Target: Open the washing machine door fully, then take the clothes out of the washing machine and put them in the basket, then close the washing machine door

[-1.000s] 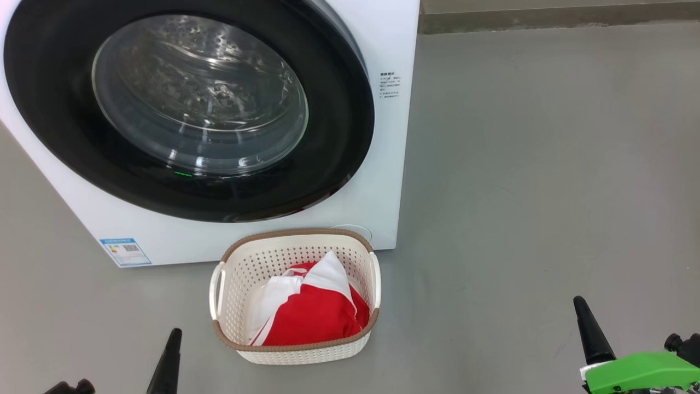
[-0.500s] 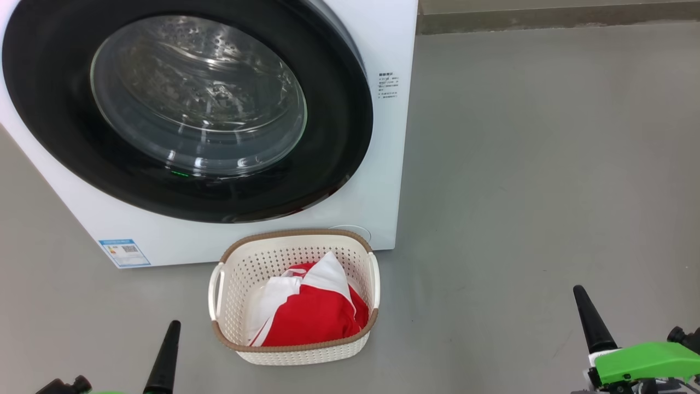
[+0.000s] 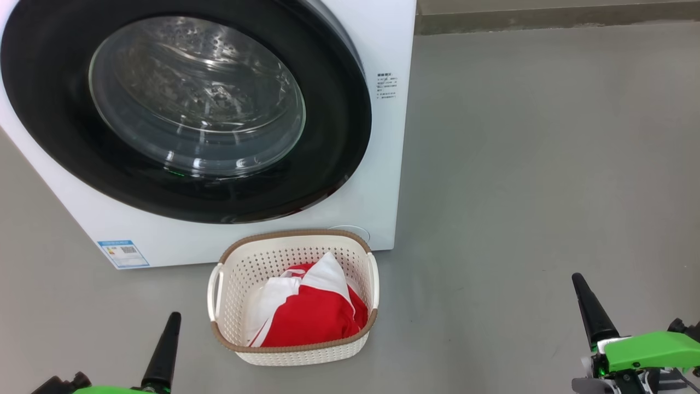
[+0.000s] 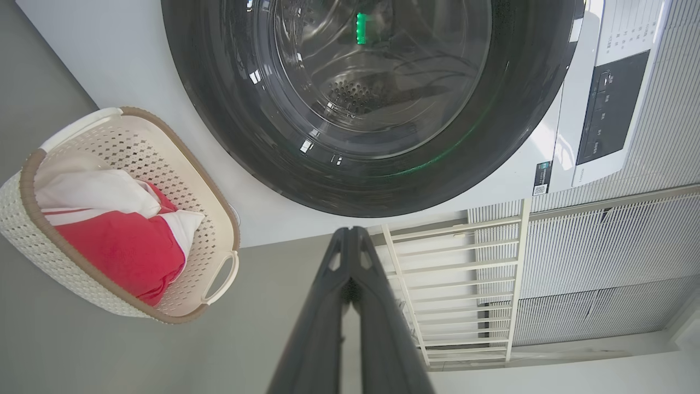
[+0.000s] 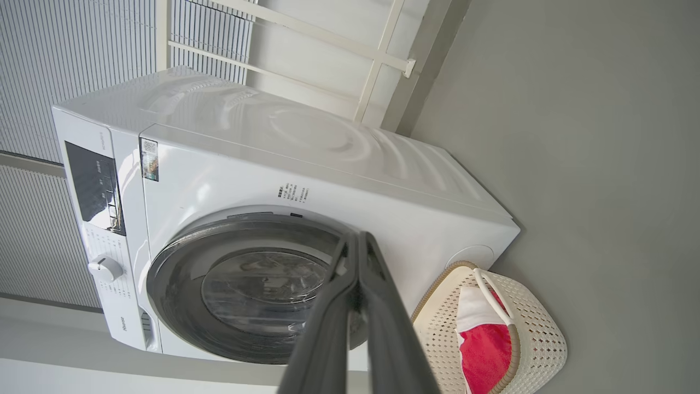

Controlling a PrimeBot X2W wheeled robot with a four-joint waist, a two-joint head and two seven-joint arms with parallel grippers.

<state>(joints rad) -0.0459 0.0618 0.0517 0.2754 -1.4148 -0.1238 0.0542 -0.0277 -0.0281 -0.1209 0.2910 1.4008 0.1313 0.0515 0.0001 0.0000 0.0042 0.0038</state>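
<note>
The washer (image 3: 377, 180) stands on the floor (image 3: 547, 164), at the upper left of the head view. The door (image 3: 339, 137) sits on its front, and a panel (image 5: 95, 186) lies above the door. A label (image 3: 123, 253) is on the front's lower left corner. The basket (image 3: 295, 350) stands on the floor just before the washer's lower right corner, and the clothes (image 3: 311, 323) lie in it. A rack (image 4: 454, 284) stands to the washer's right, farther back. The left pincer (image 3: 170, 328) is near the basket's left side. The right pincer (image 3: 579, 287) is well apart from the basket, to its right. Both are nearer the robot than the washer.
</note>
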